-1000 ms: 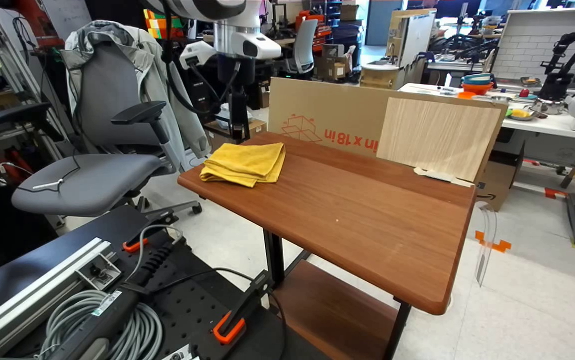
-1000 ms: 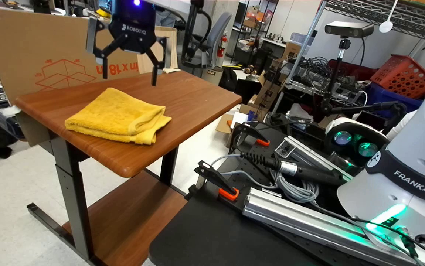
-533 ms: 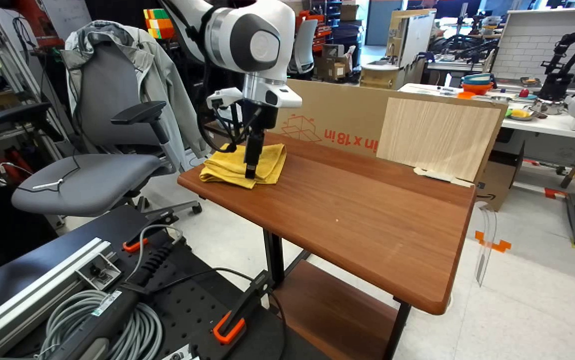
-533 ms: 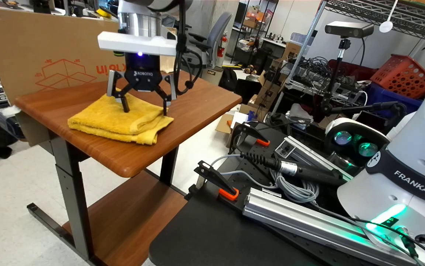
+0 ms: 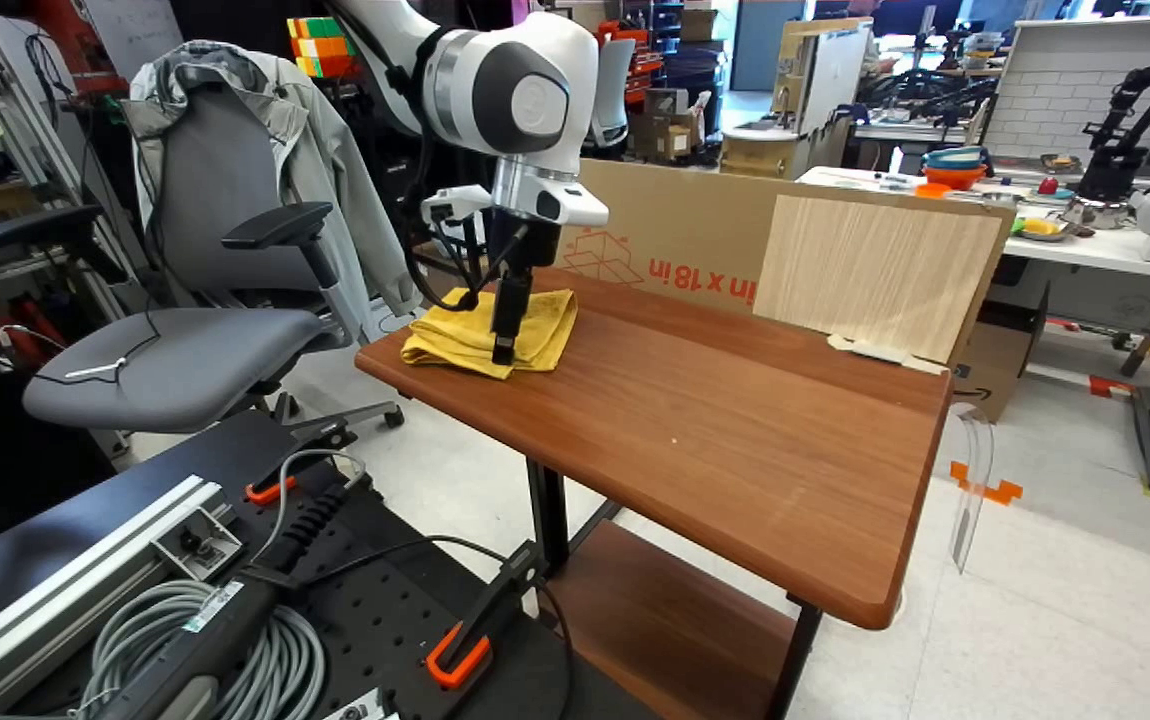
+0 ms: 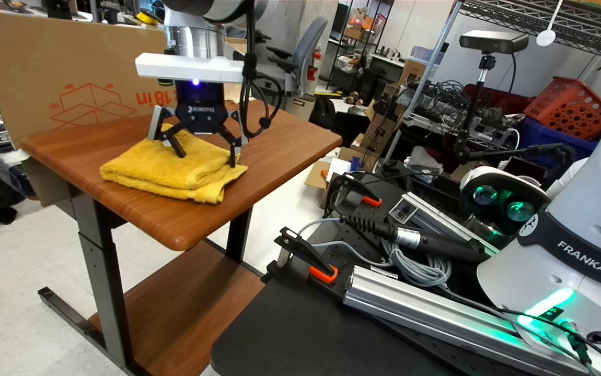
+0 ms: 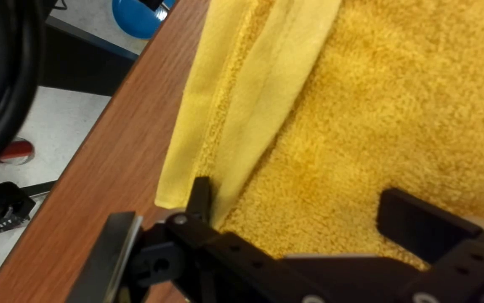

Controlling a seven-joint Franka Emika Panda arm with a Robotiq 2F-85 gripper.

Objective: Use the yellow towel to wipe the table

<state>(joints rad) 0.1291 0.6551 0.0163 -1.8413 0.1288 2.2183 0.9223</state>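
We see the jaws side-on over the yellow towel (image 5: pixel 465 338) in an exterior view; the wrist view shows them apart, and a blue object (image 7: pixel 134 19) beyond the table (image 7: pixel 111 168).

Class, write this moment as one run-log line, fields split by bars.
yellow towel: folded, on table | pincer: open, pointing down at towel | grasp: not yet closed | contact: unclear

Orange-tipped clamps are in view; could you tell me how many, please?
2: the nearer clamp and the farther clamp in an exterior view, both on the pegboard edge facing the table. Others may be hidden.
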